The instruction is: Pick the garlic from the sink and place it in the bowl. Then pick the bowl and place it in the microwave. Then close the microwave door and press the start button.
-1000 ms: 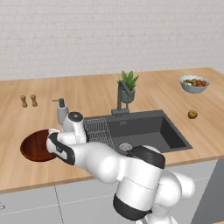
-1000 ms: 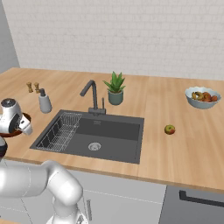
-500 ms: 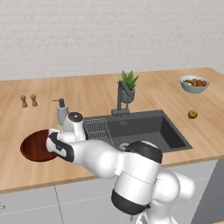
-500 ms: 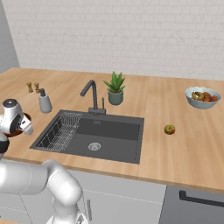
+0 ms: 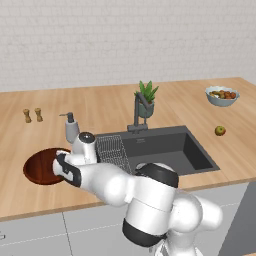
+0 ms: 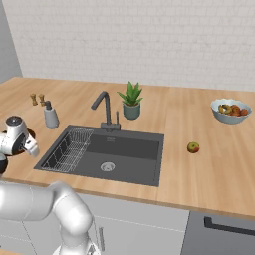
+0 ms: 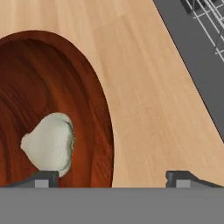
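The gripper [image 7: 113,176] has shifted, wide over garlic [image 7: 49,144] in bowl [image 7: 87,100].

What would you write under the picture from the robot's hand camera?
Open gripper above the wooden bowl's rim, garlic resting inside the bowl, sink edge alongside.

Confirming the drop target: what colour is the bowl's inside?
Glossy reddish-brown wood, best in the hand view: bowl.

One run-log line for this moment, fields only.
stage: garlic lying in bowl | gripper: jaws open, empty, above bowl rim | next: grasp bowl
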